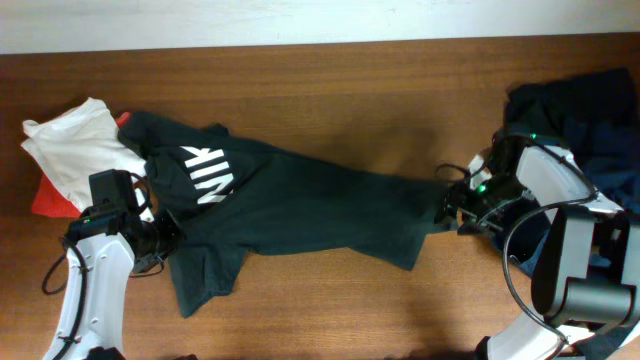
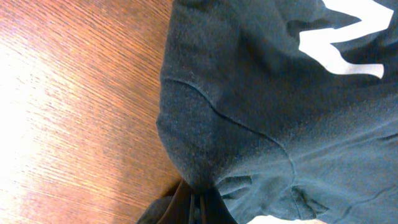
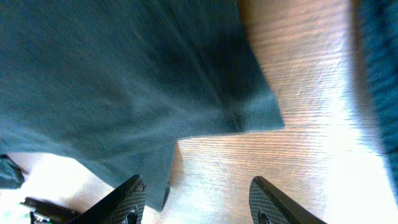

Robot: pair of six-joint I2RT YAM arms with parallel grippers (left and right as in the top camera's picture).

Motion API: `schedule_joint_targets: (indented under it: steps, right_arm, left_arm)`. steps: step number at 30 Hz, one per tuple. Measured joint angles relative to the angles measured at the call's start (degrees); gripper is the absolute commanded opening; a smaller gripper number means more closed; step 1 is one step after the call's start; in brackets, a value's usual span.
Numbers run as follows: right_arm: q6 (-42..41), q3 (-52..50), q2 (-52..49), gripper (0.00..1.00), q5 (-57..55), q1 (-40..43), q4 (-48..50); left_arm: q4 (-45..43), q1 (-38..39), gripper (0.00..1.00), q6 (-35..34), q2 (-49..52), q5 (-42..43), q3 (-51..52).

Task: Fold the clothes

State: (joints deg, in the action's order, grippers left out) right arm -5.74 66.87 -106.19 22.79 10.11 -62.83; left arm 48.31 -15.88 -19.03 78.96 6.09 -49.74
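Left gripper [image 2: 198, 210]: the fingers are drawn together at the bottom of the wrist view and pinch a bunched fold of the dark green T-shirt [image 1: 300, 200] at its sleeve-side edge.

Right gripper [image 3: 196, 186]: the jaws are spread wide with nothing between them, and bare table [image 3: 311, 162] shows in the gap. The shirt's hem corner lies just ahead of the fingertips, not touching them.

The shirt stretches across the table between the two grippers. Its white lettering [image 1: 205, 172] faces up near the left gripper, and the rumpled body narrows toward the right one.

Handling, as judged: the fabric is soft, light and limp. It will sag and drag rather than hold a shape, and a single-point pinch will bunch it. Take hold at hem corners and shoulder seams, where stitched edges should give a firmer bite.

Clearance: open wood lies beyond the shirt and on the near side between the grippers. Outboard of the left gripper sit a white garment [image 1: 70, 140], touching the shirt's edge, and a red garment [image 1: 45, 200]. Outboard of the right gripper lies a dark navy pile [image 1: 590, 110], which a wide swing could snag.
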Motion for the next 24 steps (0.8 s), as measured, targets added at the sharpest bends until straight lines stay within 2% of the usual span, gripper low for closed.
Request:
schedule_joint_targets:
  steps: [4, 9, 12, 16, 20, 22, 24]
  right_arm:
    - [-2.1, -3.9, 0.0, 0.62, -1.4, 0.0, 4.7]
    - [-5.2, -5.7, 0.7, 0.61, -2.8, 0.0, 12.3]
    - [-5.7, -5.8, 0.8, 0.50, -3.0, 0.0, 13.3]
    - [-6.1, -6.1, 0.8, 0.29, -3.7, -0.3, 15.0]
    - [-5.9, -6.4, 0.8, 0.18, -4.3, -2.5, 16.4]
    - [-5.8, -6.5, 0.7, 0.04, -4.5, -3.1, 16.9]
    - [-5.9, -6.6, 0.7, 0.04, -4.5, -3.1, 17.1]
  left_arm:
    - [-0.1, 0.0, 0.00, 0.0, 0.0, 0.1, 0.0]
    - [-0.1, 0.0, 0.00, 0.0, 0.0, 0.1, 0.0]
    - [-0.1, 0.0, 0.00, 0.0, 0.0, 0.1, 0.0]
    - [-0.1, 0.0, 0.01, 0.0, 0.0, 0.1, 0.0]
    - [-0.1, 0.0, 0.01, 0.0, 0.0, 0.1, 0.0]
    - [-0.1, 0.0, 0.00, 0.0, 0.0, 0.1, 0.0]
    - [-0.1, 0.0, 0.01, 0.0, 0.0, 0.1, 0.0]
